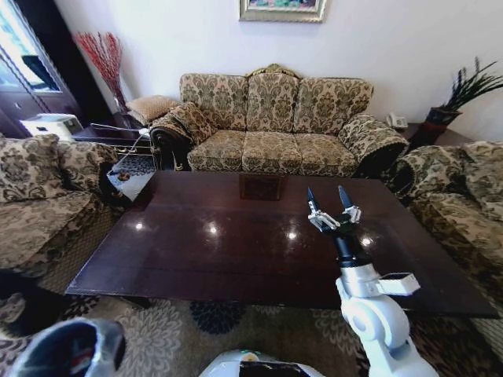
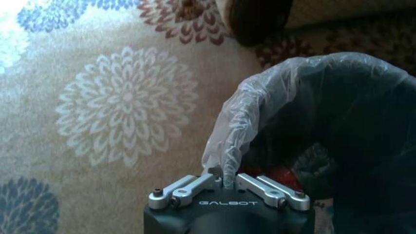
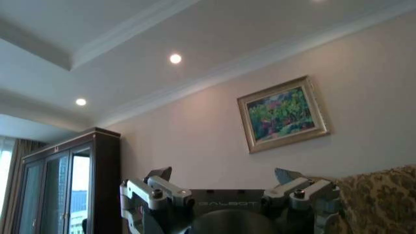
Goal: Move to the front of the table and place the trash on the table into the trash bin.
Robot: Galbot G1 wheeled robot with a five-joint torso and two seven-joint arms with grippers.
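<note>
While sofas (image 1: 271, 122) ring it, the table (image 1: 236, 243) gleams.

right arm: raised from the lower right of the head view, forearm upright, wrist straight | right tool (image 1: 333, 206): points upward, its two dark fingers (image 1: 311, 199) spread wide apart, nothing between them | left arm: low at the robot's left side | left tool (image 2: 226, 181): points downward, fingers closed together on a fold of thin plastic film

Right gripper (image 3: 224, 178), fingers spread — framed painting (image 3: 283, 113), dark cabinet (image 3: 65, 183) behind
</note>
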